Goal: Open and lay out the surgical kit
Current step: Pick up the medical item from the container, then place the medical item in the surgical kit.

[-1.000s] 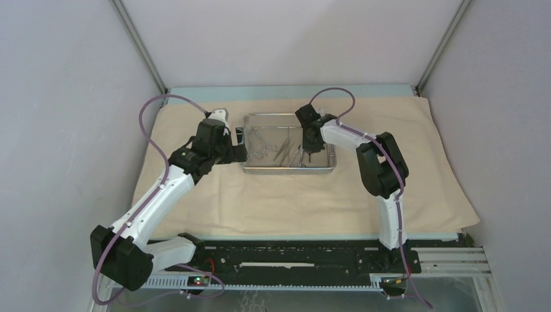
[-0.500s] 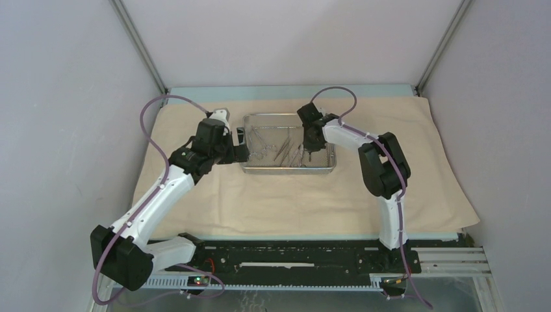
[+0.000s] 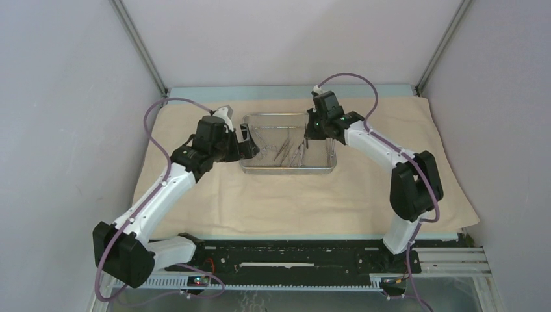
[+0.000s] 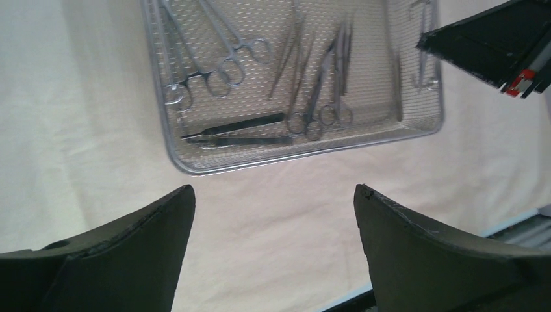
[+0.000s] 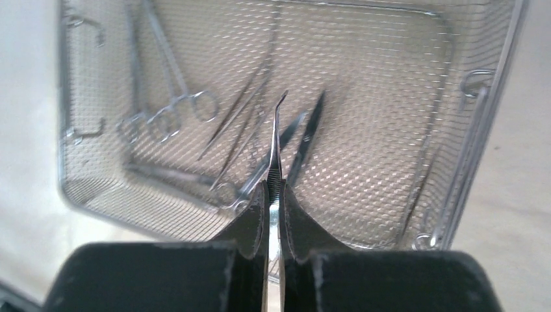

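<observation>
The surgical kit lies unwrapped: its beige cloth wrap (image 3: 292, 201) is spread flat over most of the tabletop (image 3: 286, 91). The steel mesh tray (image 3: 286, 169) sits on the cloth in the far middle of the scene, long sides running left to right. Most of the instruments are inside the tray. Two long ring-handled clamps (image 4: 214, 62) lie side by side in its left part, rings toward the middle. More ringed instruments (image 4: 321, 107) lie slantwise in a loose bunch near the centre. A dark flat instrument (image 4: 237, 125) lies along the near wall, and another ringed piece (image 4: 423, 65) lies against the right end wall.

The right claw (image 5: 274, 198) is over the far right part of the tray, its two fingers pressed together on one pair of slim tweezers (image 5: 275, 140). The tweezers stick straight out beyond the fingertips and end in a small bent point. The mesh behind that point is out of focus, so the tweezers appear to be clear of the tray floor, though contact cannot be ruled out.

The left claw (image 4: 273, 192) hangs over the cloth just beside the tray's left end. Its fingers are spread wide apart, with nothing between them.
</observation>
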